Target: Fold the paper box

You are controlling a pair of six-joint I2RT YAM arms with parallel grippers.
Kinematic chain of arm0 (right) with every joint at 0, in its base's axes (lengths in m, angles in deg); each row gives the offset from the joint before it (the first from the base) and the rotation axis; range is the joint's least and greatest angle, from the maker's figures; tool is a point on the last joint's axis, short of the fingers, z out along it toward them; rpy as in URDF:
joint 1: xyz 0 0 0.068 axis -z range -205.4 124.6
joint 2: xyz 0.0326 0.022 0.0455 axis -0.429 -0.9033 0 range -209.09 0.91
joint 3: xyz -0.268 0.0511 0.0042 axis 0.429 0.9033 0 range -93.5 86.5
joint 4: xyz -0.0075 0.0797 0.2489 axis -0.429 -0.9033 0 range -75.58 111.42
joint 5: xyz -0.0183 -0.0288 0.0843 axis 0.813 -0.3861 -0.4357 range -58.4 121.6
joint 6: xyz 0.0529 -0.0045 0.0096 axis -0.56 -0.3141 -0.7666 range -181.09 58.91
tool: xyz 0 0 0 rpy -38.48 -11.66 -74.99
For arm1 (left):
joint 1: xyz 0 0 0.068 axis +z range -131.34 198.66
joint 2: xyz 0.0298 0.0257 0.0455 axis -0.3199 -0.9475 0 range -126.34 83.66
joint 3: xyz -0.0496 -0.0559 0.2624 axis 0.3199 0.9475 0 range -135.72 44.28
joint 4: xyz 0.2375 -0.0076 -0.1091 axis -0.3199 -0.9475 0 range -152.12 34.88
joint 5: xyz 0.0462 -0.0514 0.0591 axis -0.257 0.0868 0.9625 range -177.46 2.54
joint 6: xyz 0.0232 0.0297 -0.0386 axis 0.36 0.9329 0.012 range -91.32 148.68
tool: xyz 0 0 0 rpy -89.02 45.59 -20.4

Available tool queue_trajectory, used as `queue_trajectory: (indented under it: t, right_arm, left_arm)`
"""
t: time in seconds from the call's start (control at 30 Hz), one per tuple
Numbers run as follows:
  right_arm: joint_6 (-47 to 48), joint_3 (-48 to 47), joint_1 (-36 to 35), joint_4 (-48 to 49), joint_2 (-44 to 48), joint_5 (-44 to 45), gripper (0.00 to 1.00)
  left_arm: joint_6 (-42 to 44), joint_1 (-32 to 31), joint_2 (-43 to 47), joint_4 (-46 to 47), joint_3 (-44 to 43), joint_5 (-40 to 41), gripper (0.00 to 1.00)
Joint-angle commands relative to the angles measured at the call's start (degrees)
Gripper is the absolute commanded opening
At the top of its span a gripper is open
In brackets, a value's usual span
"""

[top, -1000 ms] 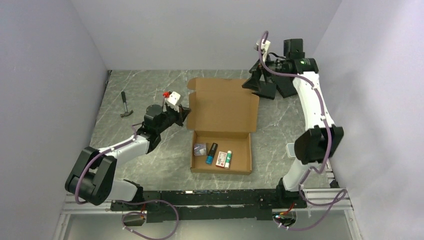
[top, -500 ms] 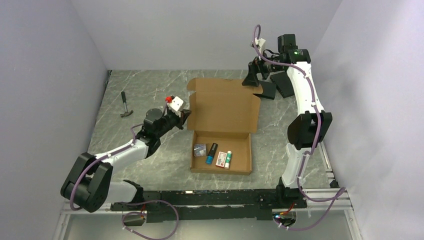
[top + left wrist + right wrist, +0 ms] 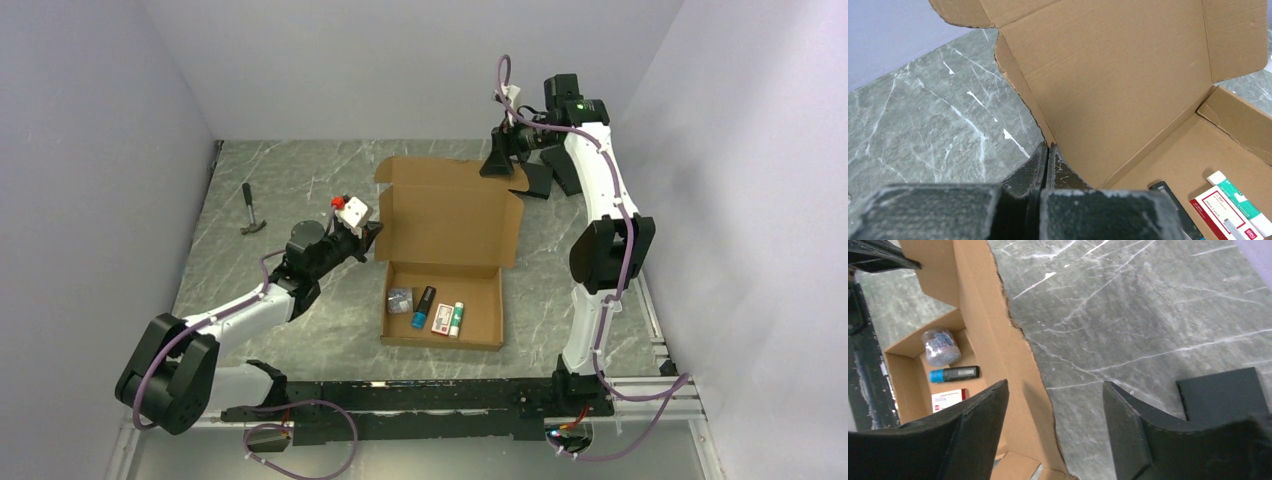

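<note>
Looking down from the top view, I have the paper box (image 3: 445, 225) in the middle of the grey marbled counter (image 3: 290, 180). Its tray sits toward the bottom of the frame and its lid is open above that, toward the upper centre. In the tray lie a small wrapped bundle (image 3: 400, 298), a black and blue stick (image 3: 423, 305), a red and white packet (image 3: 442, 318) and a green and white tube (image 3: 456, 318), side by side.

My left end effector (image 3: 372, 235) is at the lid's left edge, mid-left of the frame. In its wrist view it (image 3: 1048, 150) is clenched, with the two fingers (image 3: 1030, 172) pressed together. The ragged cardboard edge runs straight into the seam between them, so I read it as gripping the lid's side flap.

My right end effector (image 3: 497, 162) hangs over the lid's upper right corner. From its own camera it (image 3: 1055, 387) is released, jaws spread wide. The lid's edge crosses the gap between them without touching either finger, as far as I can see.

Black slabs (image 3: 545, 178) lie just right of that corner. A hammer (image 3: 250, 210) lies well apart at the left of the counter.
</note>
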Motion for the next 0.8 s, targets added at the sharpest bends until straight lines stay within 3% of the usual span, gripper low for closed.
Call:
queue_trajectory:
  t: [0.0,0.17,0.3,0.5,0.77]
  right_arm:
    - [3.4,-2.2,-0.5,-2.9,1.4,-4.1,0.65]
    - [6.6,0.8,-0.4,-2.7,4.4,-5.9,0.38]
    - [9.1,2.8,-0.5,-3.3,6.5,-7.7,0.24]
    - [12.8,6.1,-0.4,-3.7,10.5,-9.9,0.02]
    - [13.7,15.8,-0.4,2.4,18.0,-9.9,0.0]
  left_arm:
    - [2.3,-0.5,1.7,0.6,0.6,0.2,0.0]
    - [0.8,-0.6,2.1,0.3,0.9,0.8,0.0]
    - [-0.8,-0.6,2.8,-0.1,1.1,1.2,0.0]
    - [-5.1,-0.5,3.8,-1.7,1.0,2.1,0.13]
    - [-13.2,-0.4,4.8,-6.2,-0.6,1.5,0.35]
